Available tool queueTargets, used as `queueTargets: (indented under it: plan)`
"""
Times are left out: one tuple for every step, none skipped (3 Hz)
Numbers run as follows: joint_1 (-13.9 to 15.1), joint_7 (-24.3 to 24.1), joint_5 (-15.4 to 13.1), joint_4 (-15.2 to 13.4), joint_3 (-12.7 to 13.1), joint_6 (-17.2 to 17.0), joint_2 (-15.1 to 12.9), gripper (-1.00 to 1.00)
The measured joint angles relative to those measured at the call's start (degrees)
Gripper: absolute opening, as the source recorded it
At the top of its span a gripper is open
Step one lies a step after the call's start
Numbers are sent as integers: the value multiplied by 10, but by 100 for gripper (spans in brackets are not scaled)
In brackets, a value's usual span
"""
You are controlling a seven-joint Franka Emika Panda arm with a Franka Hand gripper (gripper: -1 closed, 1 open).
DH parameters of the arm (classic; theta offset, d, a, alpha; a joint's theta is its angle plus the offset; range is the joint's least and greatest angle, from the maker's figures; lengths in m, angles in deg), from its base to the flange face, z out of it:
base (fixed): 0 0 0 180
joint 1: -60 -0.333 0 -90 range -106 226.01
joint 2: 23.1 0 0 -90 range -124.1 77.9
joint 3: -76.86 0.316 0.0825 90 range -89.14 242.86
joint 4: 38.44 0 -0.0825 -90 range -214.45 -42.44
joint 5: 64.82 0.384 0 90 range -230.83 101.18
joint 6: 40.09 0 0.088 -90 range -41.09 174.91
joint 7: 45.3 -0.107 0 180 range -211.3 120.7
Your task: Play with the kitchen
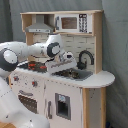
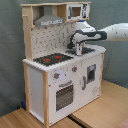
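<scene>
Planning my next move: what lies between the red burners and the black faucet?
In the first exterior view, the tool hangs between the red burners and black faucet, above the sink.

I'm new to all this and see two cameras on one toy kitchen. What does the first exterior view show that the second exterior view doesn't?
Only the first exterior view shows the arm's bulky white base joints and the sink basin from its open side.

Only the second exterior view shows the wooden floor and the oven door face-on.

Both exterior views show the kitchen, its red-burner stovetop, black faucet, grey hood, and the arm reaching over the sink.
</scene>
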Motion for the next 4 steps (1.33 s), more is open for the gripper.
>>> queueTargets:
  plan:
    - [33,31,0,19,29,-14,0,100]
    - [63,54,0,46,53,-42,0,100]
    - [63,55,0,47,55,-43,0,-100]
    - [64,58,0,85,57,-86,0,-100]
